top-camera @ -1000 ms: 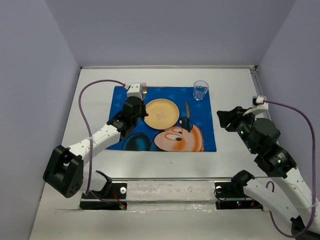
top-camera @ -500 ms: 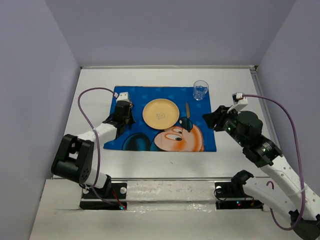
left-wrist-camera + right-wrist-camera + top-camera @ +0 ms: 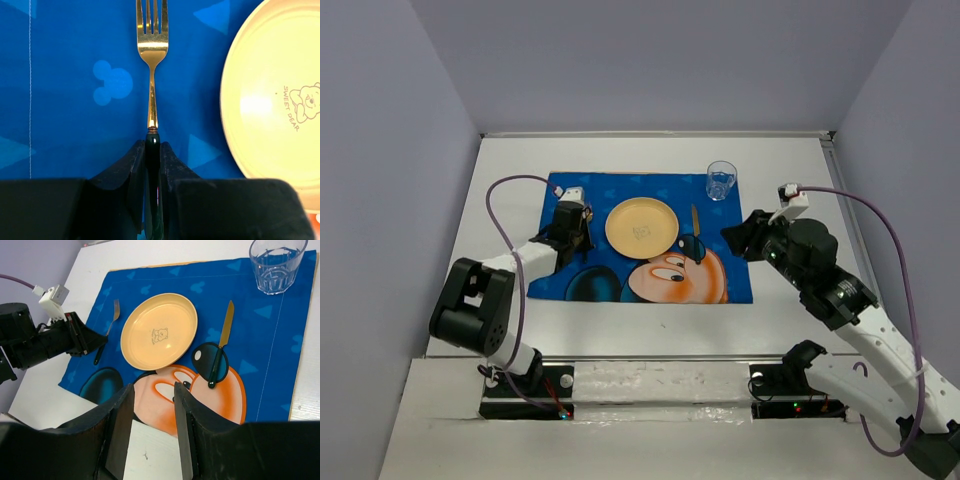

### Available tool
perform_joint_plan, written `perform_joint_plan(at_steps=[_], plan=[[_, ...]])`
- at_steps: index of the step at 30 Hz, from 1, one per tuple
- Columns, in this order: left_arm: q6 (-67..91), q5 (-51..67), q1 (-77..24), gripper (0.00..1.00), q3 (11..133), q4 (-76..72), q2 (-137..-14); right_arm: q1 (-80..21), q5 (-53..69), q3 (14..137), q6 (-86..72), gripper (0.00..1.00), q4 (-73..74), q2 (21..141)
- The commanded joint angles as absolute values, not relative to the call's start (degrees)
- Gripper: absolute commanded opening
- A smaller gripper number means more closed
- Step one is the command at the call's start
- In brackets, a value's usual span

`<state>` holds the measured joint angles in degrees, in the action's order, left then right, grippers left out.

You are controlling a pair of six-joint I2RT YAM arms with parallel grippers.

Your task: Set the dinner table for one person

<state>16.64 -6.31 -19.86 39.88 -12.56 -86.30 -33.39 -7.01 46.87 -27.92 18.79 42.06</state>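
White matte desk (image 3: 650, 325): carries the whole setting, arm bases at its near edge. Blue cartoon placemat (image 3: 620, 285): spread at its centre. Black left fingers (image 3: 134, 167): pressed together on the dark handle of the gold fork (image 3: 151, 75), which is laid just left of the yellow plate (image 3: 641, 226). Black right fingers (image 3: 120, 425): parted, nothing held. Gold-bladed knife (image 3: 223, 335): right of the plate. Clear glass (image 3: 721, 180): far right corner. Step judged: fork placement; release and a clean lift are called for. Since a second earlier, the left wrist has been drawn nearer.
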Motion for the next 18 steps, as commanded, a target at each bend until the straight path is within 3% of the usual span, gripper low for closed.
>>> perform_joint_plan(at_steps=[1,18], plan=[[17.0,-5.8,-20.0,0.00,43.5,-10.6,-87.9,-33.2,-5.7,47.4,-27.6,0.43,15.4,43.1],[18.9,-7.9,-20.0,0.03,47.6,-0.3,-90.4,-33.2,-8.6,46.6,-27.2,0.43,14.2,43.7]])
